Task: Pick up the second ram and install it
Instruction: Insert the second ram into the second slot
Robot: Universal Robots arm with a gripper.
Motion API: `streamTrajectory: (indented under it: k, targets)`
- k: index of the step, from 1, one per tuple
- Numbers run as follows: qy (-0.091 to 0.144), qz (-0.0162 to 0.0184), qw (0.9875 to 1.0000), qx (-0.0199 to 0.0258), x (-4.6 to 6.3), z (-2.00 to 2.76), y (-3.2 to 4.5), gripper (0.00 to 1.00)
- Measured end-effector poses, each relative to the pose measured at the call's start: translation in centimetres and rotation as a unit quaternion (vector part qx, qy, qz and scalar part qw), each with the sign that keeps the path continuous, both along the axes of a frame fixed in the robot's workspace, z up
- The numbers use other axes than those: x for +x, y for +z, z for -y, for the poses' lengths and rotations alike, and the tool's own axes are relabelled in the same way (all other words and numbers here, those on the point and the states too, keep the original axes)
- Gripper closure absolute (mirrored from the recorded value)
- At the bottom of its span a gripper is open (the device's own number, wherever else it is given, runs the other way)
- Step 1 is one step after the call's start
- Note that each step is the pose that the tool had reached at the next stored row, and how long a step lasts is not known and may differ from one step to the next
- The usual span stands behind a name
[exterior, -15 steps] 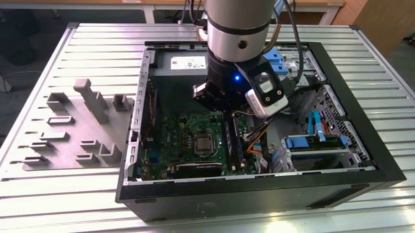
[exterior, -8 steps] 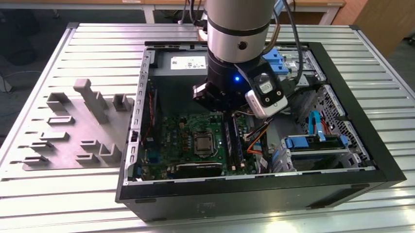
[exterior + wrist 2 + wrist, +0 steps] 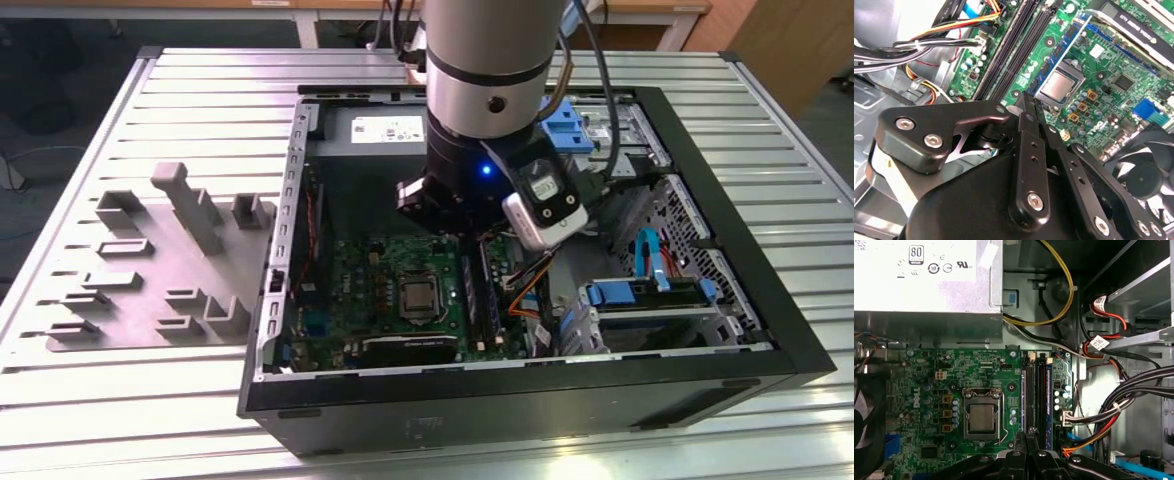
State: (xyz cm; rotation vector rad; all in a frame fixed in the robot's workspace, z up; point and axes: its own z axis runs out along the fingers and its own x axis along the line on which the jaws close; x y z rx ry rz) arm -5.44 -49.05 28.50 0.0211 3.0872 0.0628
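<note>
In both wrist views my gripper (image 3: pixel 1030 100) (image 3: pixel 1031 432) hangs just above the green motherboard (image 3: pixel 929 385), its two thin black fingers pressed together with nothing showing between them. The fingertips sit over one end of the long black memory slots (image 3: pixel 1036 395) (image 3: pixel 1019 45), beside the CPU socket (image 3: pixel 983 415). Thin blue edges run along these slots. I cannot tell the second ram apart from the slots. In the exterior view the arm's wrist (image 3: pixel 487 150) reaches down into the open computer case (image 3: pixel 534 400) over the same slots (image 3: pixel 474 295).
A grey fixture plate with upright blocks (image 3: pixel 160 260) lies at the exterior view's left of the case. The power supply (image 3: pixel 924 280), bundled cables (image 3: pixel 1104 415), a black fan (image 3: pixel 1149 175) and blue drive brackets (image 3: pixel 641 290) crowd the case around the board.
</note>
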Motion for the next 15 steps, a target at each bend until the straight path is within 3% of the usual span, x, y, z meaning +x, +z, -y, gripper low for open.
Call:
streamTrajectory:
  k: [15]
  targets:
    - [0.000, -0.0028, 1.0000, -0.0003, 0.78, 0.00, -0.99, 0.88]
